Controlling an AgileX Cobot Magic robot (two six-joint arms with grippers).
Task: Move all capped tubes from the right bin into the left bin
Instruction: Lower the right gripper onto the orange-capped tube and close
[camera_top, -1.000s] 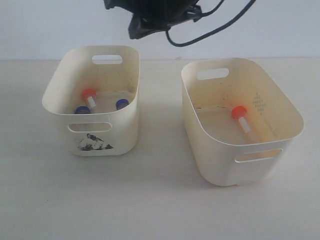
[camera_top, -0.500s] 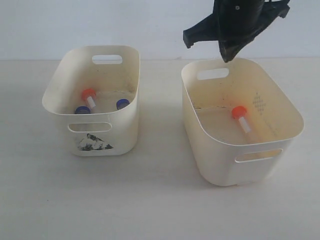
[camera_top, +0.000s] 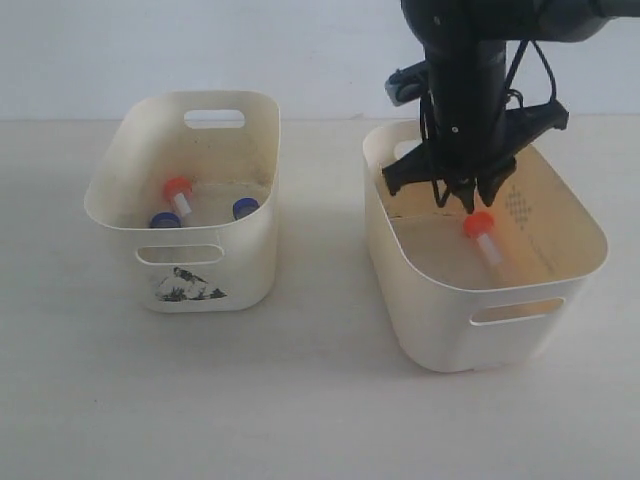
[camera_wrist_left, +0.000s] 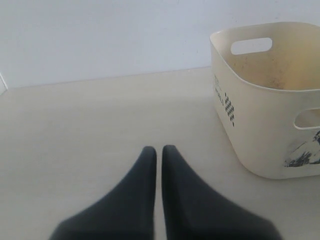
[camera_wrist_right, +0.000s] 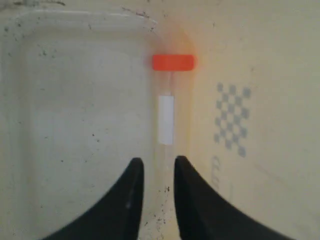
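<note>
your right claw (camera_wrist_right: 157, 162), black jaws a little apart and empty, hangs inside the plain cream plastic right bin (camera_top: 440, 320) at the small orange-capped clear plastic tube (camera_wrist_right: 166, 120), likely light, stiff and slick, best pinched mid-body, lying flat on the bin floor just ahead of the tips.

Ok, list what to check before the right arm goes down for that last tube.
1. Orange-capped tube lying free on the right bin floor: ok.
2. Right end effector lined up over the tube: ok.
3. Jaws apart enough to straddle it: cannot tell; the gap looks narrow.
4. Room between tube and the checker-marked wall for a finger: cannot tell.
5. Left end effector shut, outside both bins: ok.
6. Space in the left bin, holding three tubes: ok.
</note>
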